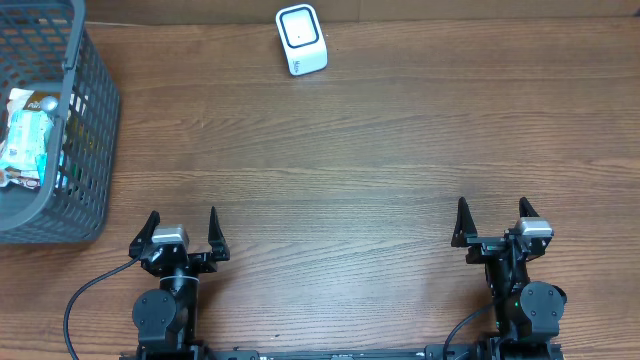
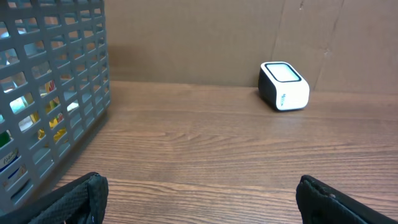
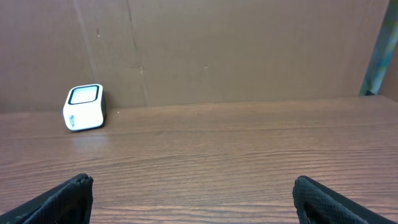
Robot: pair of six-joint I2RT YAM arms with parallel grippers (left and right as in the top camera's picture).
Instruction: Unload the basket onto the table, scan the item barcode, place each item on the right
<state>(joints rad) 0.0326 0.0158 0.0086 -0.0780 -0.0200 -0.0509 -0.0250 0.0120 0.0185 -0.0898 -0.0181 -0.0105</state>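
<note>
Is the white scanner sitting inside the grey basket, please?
No, the white scanner stands on the table, well apart from the grey basket.

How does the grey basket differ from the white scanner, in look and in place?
The basket is grey, large, lattice-walled and holds packets; the scanner is white, small and solid. The basket stands at the left edge of the table; the scanner near its far edge. Both rest on the wood.

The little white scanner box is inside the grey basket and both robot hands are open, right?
No. The small white box-shaped scanner sits on the brown wooden table, outside the grey plastic mesh basket; the overhead view shows it. The left gripper and right gripper are open.
</note>
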